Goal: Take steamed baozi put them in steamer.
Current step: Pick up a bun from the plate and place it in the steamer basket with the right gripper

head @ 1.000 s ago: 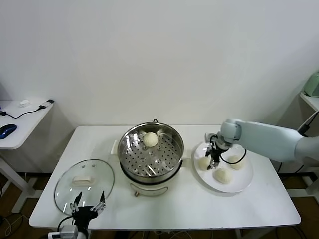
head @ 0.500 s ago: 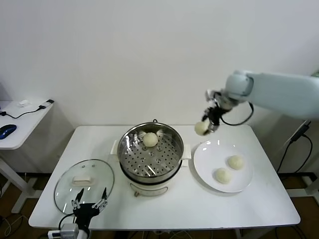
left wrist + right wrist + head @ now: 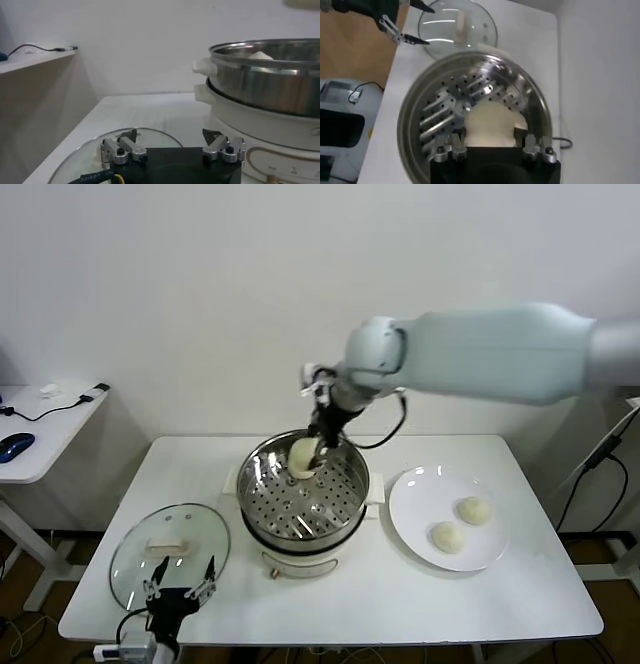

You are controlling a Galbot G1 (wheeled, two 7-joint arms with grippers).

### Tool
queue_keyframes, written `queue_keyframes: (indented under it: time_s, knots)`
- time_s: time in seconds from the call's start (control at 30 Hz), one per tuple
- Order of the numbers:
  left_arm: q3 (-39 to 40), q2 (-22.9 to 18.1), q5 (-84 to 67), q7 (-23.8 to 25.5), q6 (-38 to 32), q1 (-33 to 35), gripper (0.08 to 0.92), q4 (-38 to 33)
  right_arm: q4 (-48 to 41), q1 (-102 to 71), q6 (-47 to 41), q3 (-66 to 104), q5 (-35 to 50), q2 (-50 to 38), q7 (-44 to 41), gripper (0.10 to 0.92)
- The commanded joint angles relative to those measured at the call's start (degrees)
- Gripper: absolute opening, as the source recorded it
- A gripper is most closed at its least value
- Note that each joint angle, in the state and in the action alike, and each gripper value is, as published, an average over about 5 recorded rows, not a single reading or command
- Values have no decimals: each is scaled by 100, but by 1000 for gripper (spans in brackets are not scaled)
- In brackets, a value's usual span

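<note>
One baozi (image 3: 489,125) clamped in right gripper (image 3: 490,142) over steamer (image 3: 256,476), left gripper (image 3: 172,148) spread apart by lid (image 3: 130,546).

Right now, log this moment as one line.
right pincer: holds bun over steamer | left pincer: open, idle by lid | plate: two buns

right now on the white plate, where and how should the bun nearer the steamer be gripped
Come straight down on the nearer bun on the plate and close the fingers across its widest sides, low on the dome. It is round and smooth, sits apart from the other bun, and nothing stands over it.
</note>
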Motion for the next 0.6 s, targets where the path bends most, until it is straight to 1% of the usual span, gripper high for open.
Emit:
queue_keyframes:
  time_s: [0.03, 0.3, 0.6]
  knots:
    - [28, 4, 29, -11, -27, -6, 823, 43, -726, -956, -314, 143, -107, 1013, 643, 645]
    - [35, 23, 43, -3, -12, -28, 823, 56, -1418, -1488, -293, 220, -389, 1282, 640, 645]
    - [62, 3, 68, 4, -11, -39, 823, 95, -1477, -1680, -293, 244, -529, 1275, 605, 645]
